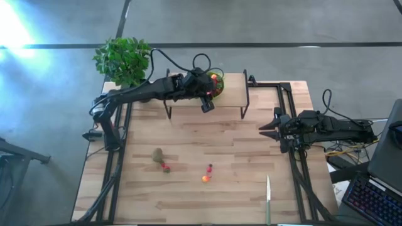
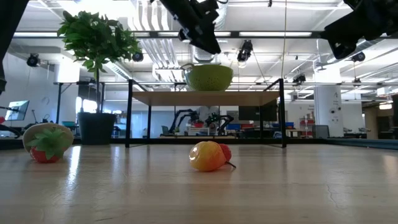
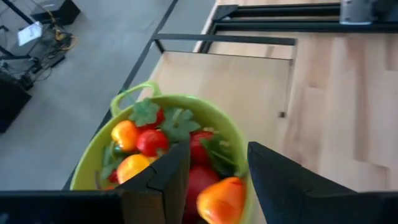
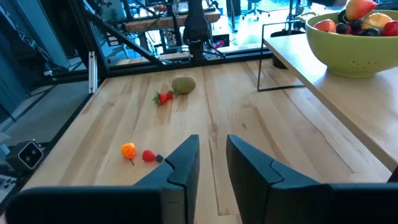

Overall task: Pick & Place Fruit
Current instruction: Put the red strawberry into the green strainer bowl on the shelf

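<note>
Left pincer point(image 3: 214, 180) parted, empty, over lime-green bowl point(image 3: 233, 127) heaped with toy fruit point(image 3: 152, 142) on raised shelf point(image 1: 229, 94)

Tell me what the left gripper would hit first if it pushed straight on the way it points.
Most likely the fruit heaped in the green bowl on the raised shelf. The left gripper sits just above it, fingers apart, aimed into the pile; exact depth is unclear.

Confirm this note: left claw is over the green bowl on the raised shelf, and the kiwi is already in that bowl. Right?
Not quite. The left claw is over the green bowl on the raised shelf, but the kiwi lies on the table, as the high view shows.
</note>
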Controlling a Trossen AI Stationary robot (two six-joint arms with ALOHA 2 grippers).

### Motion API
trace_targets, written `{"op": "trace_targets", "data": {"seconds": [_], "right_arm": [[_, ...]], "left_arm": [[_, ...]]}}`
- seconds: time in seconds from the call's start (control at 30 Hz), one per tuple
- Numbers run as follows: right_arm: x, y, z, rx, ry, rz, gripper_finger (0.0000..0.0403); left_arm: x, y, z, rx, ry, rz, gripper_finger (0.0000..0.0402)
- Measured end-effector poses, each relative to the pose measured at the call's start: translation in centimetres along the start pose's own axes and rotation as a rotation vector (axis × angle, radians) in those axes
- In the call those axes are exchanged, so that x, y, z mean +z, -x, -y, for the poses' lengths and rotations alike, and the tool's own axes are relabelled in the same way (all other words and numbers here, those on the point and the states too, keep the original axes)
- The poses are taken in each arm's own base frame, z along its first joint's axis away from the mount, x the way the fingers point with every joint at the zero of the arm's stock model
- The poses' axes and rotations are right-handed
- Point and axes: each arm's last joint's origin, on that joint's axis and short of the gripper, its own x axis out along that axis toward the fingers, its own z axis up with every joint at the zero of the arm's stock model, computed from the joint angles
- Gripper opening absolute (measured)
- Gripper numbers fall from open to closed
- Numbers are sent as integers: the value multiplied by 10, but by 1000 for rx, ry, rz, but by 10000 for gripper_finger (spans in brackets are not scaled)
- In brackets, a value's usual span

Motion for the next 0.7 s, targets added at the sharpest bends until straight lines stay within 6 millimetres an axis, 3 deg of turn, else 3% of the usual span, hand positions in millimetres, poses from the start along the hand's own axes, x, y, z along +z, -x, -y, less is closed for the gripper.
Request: {"op": "trace_targets", "data": {"seconds": [0.33, 0.7], "right_arm": [[0, 0, 0, 0, 0, 0, 45], [0, 0, 0, 0, 0, 0, 34]], "left_arm": [[7, 28, 48, -123, -75, -60, 167], [-24, 47, 130, -291, -231, -167, 167]]}}
